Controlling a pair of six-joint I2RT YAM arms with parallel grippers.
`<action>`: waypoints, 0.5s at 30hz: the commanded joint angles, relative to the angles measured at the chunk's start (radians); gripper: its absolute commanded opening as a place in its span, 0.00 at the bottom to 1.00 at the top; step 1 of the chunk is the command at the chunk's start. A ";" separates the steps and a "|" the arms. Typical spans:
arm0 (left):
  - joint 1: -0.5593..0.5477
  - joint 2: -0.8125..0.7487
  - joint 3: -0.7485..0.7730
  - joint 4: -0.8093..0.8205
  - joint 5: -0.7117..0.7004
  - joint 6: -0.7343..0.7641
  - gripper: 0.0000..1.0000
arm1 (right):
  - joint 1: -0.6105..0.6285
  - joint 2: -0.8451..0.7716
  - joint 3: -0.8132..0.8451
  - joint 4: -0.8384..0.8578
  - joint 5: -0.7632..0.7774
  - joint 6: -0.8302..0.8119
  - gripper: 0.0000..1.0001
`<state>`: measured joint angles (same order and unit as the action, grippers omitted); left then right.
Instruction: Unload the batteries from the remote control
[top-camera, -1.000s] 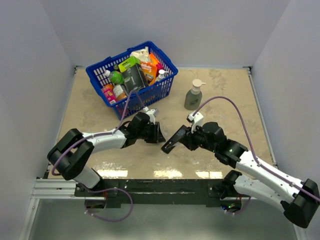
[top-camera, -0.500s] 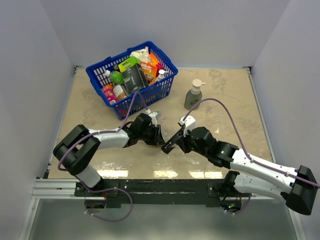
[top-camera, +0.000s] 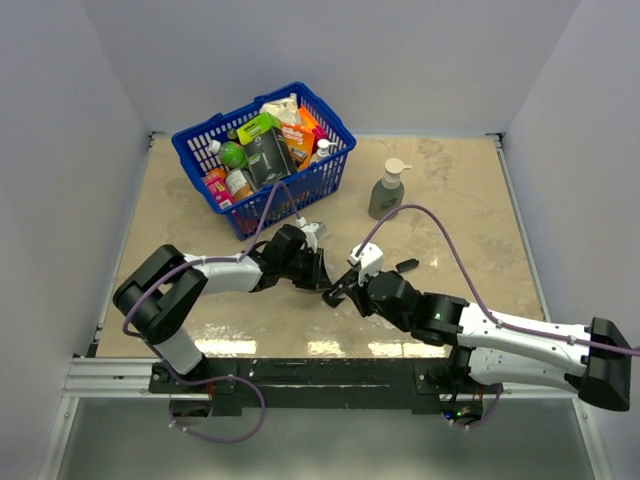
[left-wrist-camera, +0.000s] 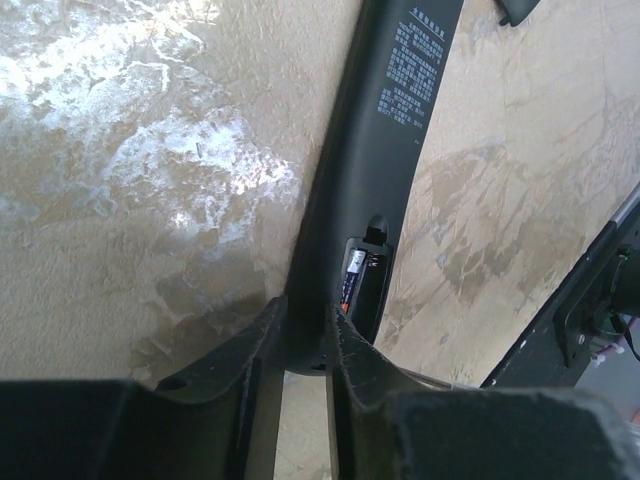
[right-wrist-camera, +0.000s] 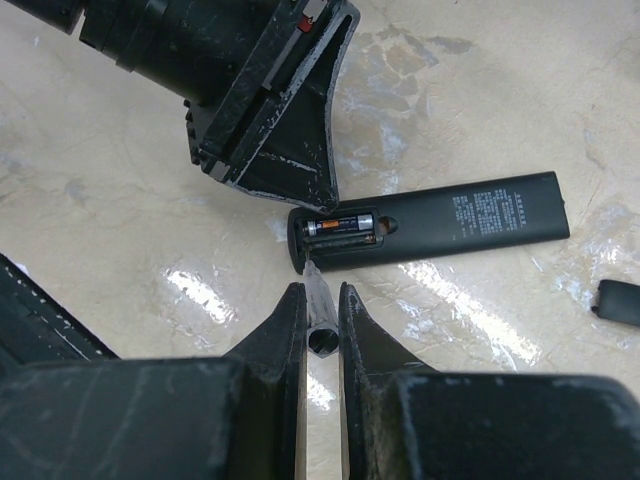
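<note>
Stretched further left now, the right gripper (right-wrist-camera: 320, 292) pinches a thin silvery pointed tool (right-wrist-camera: 318, 320) beside the slim black plastic remote control (right-wrist-camera: 470, 215). The left gripper (left-wrist-camera: 306, 308) clamps its end.

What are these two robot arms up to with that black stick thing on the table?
They are emptying a remote control. The left gripper holds one end of it, jaws shut. The right gripper has a thin pointed tool pinched in its jaws, its tip at the open slot. A battery sits in the slot, and the cover lies apart on the table.
</note>
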<state>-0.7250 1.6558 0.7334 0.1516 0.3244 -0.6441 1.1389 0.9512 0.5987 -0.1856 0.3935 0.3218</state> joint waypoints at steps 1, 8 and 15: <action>0.002 0.010 0.024 0.000 -0.008 0.032 0.23 | 0.048 0.024 0.009 0.049 0.117 0.048 0.00; 0.003 0.013 0.014 -0.015 -0.022 0.041 0.16 | 0.139 0.044 0.016 0.031 0.234 0.097 0.00; 0.004 0.006 0.006 -0.032 -0.048 0.049 0.10 | 0.180 0.041 0.030 -0.014 0.312 0.134 0.00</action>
<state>-0.7250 1.6558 0.7353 0.1574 0.3305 -0.6411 1.3003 0.9947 0.5995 -0.1757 0.6243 0.3965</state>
